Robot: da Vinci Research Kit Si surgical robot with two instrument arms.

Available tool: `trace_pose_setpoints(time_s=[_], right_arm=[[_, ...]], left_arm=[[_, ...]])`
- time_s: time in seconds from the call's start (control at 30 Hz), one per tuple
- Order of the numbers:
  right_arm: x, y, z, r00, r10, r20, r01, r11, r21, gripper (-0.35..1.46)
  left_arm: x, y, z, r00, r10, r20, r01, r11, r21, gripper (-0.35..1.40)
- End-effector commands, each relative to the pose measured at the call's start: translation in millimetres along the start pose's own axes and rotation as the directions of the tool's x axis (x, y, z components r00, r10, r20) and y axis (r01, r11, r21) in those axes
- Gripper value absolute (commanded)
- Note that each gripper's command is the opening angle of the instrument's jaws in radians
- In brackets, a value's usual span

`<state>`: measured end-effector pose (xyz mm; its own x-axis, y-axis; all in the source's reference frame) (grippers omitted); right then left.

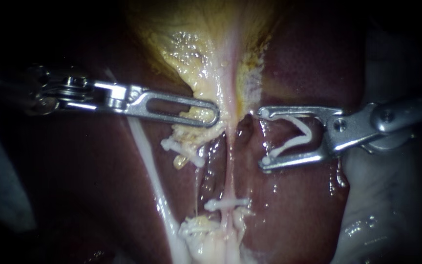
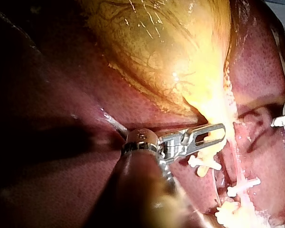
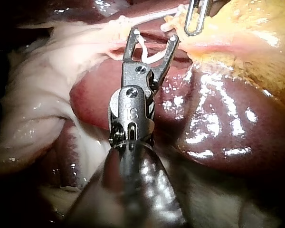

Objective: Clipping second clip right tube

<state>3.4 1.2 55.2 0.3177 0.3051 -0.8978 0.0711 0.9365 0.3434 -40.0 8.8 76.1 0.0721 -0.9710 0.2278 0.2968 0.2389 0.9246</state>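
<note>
The right tube (image 1: 230,156) runs down as a thin pale strand from the yellow gallbladder (image 1: 206,44). One white clip (image 1: 226,202) sits across it low down. My right instrument (image 1: 264,138) carries an open white clip (image 1: 296,137). Its jaws stand wide apart, tips just to the right of the tube and not around it. My left instrument (image 1: 206,111) is shut on yellow fatty tissue at the gallbladder's neck, just left of the tube. The right wrist view shows the loaded clip (image 3: 147,54) in my right instrument (image 3: 153,37), pointing toward the pale strand.
Dark red liver (image 1: 308,210) lies on both sides. Another white clip (image 1: 181,149) sits on a short yellowish stump hanging below the gallbladder's neck. Pale clumped tissue (image 1: 206,234) gathers below the clips. White tissue (image 3: 33,109) lies beside my right instrument.
</note>
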Motion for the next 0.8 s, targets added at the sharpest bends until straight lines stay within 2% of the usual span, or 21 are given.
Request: trace_pose_setpoints(time_s=[0.03,0.17,0.27,0.37,0.5,0.63,0.73,0.8], right_arm=[[0.0,0.0,0.0,1.000,0.000,-0.001,0.000,1.000,0.002,0.50],[0.1,-0.1,0.0,1.000,0.000,-0.001,0.000,1.000,0.003,0.50],[0.1,-0.1,0.1,1.000,0.000,-0.006,0.000,1.000,0.007,0.49],[0.1,-0.1,0.2,1.000,0.000,-0.006,0.000,1.000,0.007,0.49],[0.2,-0.2,0.3,1.000,0.000,-0.006,0.000,1.000,0.007,0.49],[0.2,-0.2,0.4,1.000,0.000,-0.007,0.000,1.000,0.009,0.49],[0.2,-0.4,0.6,1.000,-0.007,-0.007,0.007,1.000,0.012,0.49],[0.0,-0.6,0.9,0.999,0.038,-0.005,-0.038,0.999,0.025,0.49]], left_arm=[[0.0,0.0,-0.2,1.0000,0.000,-0.001,0.000,1.000,0.001,-0.35],[-0.3,-0.5,-1.9,0.9999,-0.009,-0.007,0.009,1.000,0.007,-0.35],[-1.4,-1.5,-3.2,0.9998,-0.019,-0.002,0.019,1.000,0.000,-0.35],[-2.8,-3.2,-4.8,0.9992,-0.038,0.015,0.038,0.999,0.005,-0.35],[-3.8,-5.6,-6.6,0.9989,-0.030,0.036,0.030,1.000,0.011,-0.35],[-3.9,-6.7,-7.1,0.9989,-0.024,0.040,0.023,1.000,0.010,-0.35],[-3.8,-6.9,-7.0,0.9988,-0.024,0.042,0.023,1.000,0.009,-0.35],[-3.7,-7.0,-7.0,0.9988,-0.024,0.042,0.023,1.000,0.009,-0.35]])
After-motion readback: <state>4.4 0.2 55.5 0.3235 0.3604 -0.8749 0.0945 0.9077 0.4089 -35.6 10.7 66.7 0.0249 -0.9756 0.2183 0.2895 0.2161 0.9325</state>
